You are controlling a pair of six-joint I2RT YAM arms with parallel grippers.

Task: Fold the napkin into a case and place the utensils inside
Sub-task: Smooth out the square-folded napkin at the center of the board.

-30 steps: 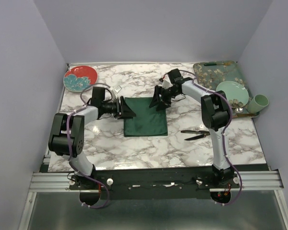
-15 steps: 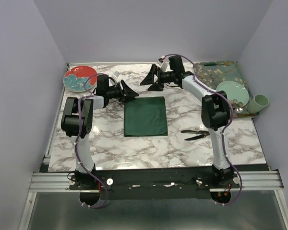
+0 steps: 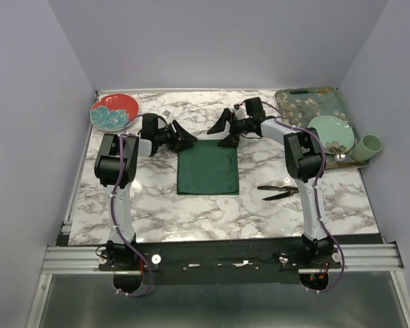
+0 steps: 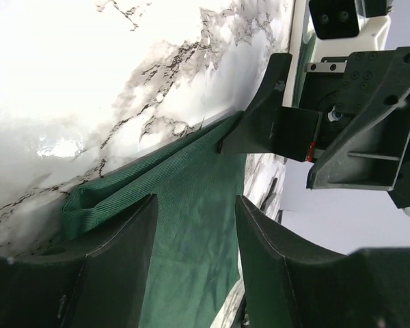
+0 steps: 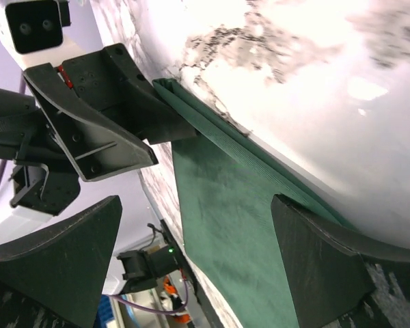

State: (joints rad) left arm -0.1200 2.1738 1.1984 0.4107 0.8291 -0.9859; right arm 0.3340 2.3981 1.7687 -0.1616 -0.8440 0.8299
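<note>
utensils (image 3: 281, 191): too small to tell apart | napkin (image 4: 191, 205): near part cut off by both wrist views' lower edge

White left arm (image 3: 119, 213) and right arm (image 3: 309, 212), black joints, purple cables (image 5: 140, 305), black wedge-shaped jaws

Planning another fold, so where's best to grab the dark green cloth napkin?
Take the green napkin at its far corners, from the far side: the layered edge there forms a thick lip, and the part-open left gripper and open right gripper frame it.
</note>
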